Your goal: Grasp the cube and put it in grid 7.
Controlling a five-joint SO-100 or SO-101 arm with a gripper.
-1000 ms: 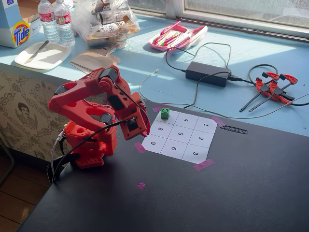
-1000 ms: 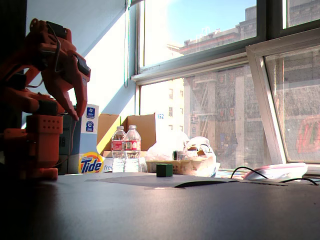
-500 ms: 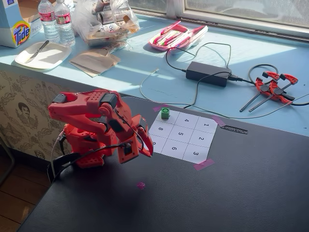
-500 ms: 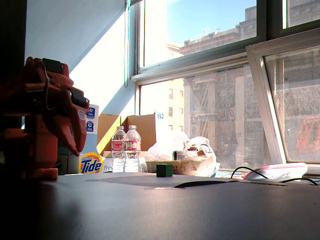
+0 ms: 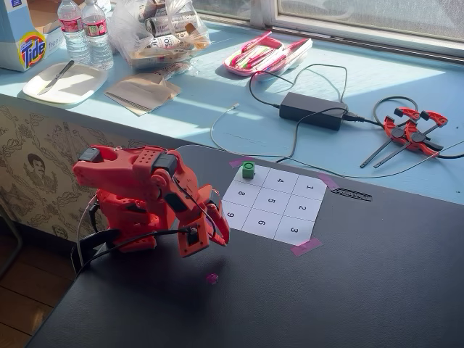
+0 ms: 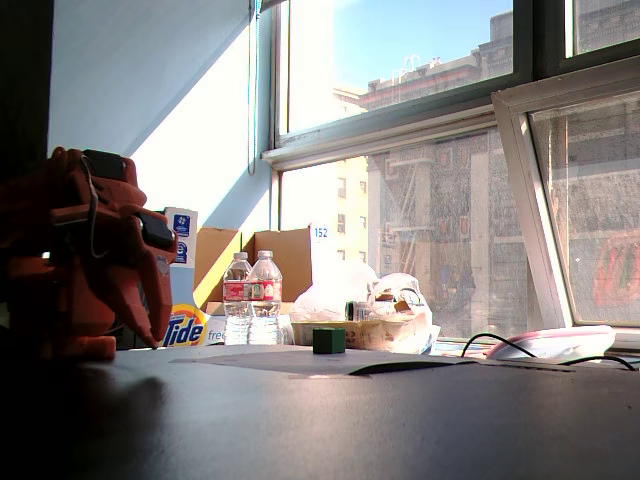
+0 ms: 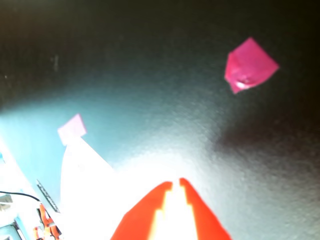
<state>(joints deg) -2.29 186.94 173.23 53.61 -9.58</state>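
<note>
The small green cube [image 5: 249,170] sits on the far left corner square of the numbered paper sheet [image 5: 272,203], where grid 7 [image 5: 243,177] lies; the cube hides the numeral. The cube looks dark in the low fixed view [image 6: 328,340]. My red arm is folded at the table's left. My gripper [image 5: 217,233] hangs just above the black table, right beside the sheet's near left corner, shut and empty. In the wrist view its tips [image 7: 175,183] are nearly together. The cube is out of the wrist view.
A pink tape scrap [image 5: 212,278] lies on the black table near my gripper and shows in the wrist view [image 7: 250,65]. Pink tape holds the sheet's corner [image 5: 305,247]. A power brick [image 5: 313,110], cables and red clamps [image 5: 413,129] lie on the blue sill behind.
</note>
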